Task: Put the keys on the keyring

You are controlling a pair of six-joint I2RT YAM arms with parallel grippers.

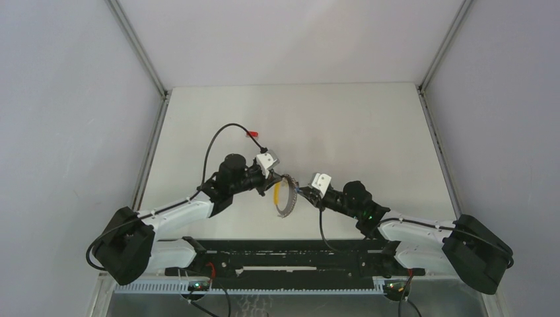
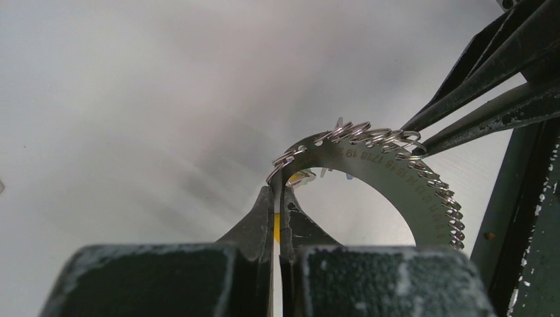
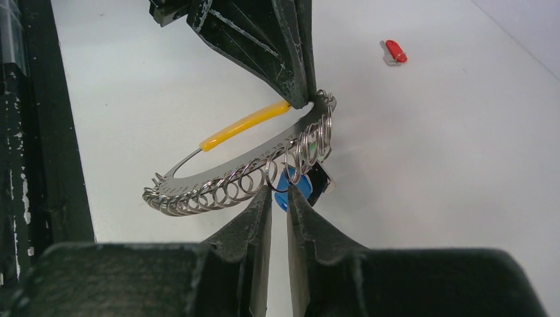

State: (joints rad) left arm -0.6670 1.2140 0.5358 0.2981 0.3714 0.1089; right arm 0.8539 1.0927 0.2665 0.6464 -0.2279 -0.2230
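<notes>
- Arms: two, each ending in one gripper, so a left gripper [image 2: 277, 190] and a right gripper [image 3: 279, 193].
- Keyring [image 2: 396, 177]: one, a crescent metal plate.
- Split rings [image 3: 198, 198]: a single crowded row along the plate's outer edge (they overlap too much for a sure count, though there are well over ten).
- Yellow sleeve [image 3: 244, 124]: one, on the wire.
- Keys: two plainly seen, one red key [image 3: 394, 51] on the table and one blue key [image 3: 301, 187] among the rings.
</notes>
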